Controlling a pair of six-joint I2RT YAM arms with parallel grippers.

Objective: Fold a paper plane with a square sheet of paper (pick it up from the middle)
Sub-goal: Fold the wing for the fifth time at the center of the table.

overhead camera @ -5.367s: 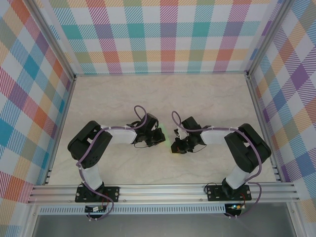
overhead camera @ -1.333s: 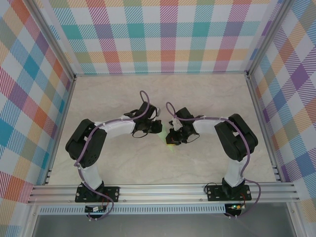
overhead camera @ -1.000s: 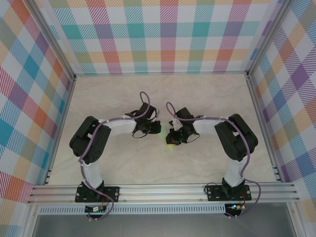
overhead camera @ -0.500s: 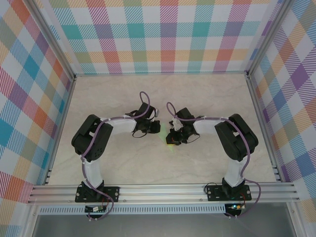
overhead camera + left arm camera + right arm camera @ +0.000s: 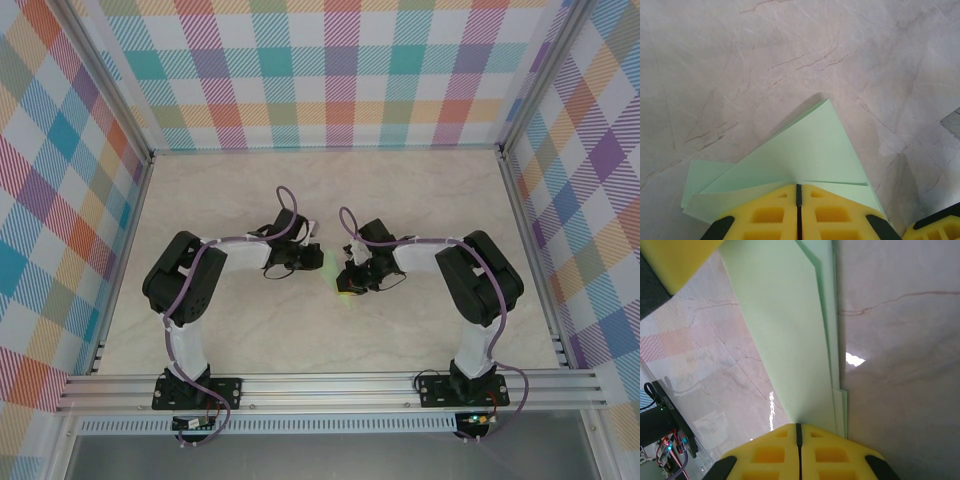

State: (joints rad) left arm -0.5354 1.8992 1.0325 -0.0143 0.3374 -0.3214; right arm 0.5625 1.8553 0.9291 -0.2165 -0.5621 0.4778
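I pinch the folded paper plane (image 5: 810, 145) with left gripper (image 5: 798, 189) and right gripper (image 5: 798, 427) both closed on it, keeping its layers pressed together.

This is a robotics lab test cell. A marble-patterned counter (image 5: 250, 340) is boxed in by bright plaid panels (image 5: 330, 70). A left arm (image 5: 185, 290) and a right arm (image 5: 478, 285), both trailing cables, are bolted to an aluminium rail (image 5: 330, 385). A bare circuit board (image 5: 190, 424) hangs below the rail.

Open tabletop (image 5: 420, 190) on every side, plaid walls (image 5: 320, 80) well apart.
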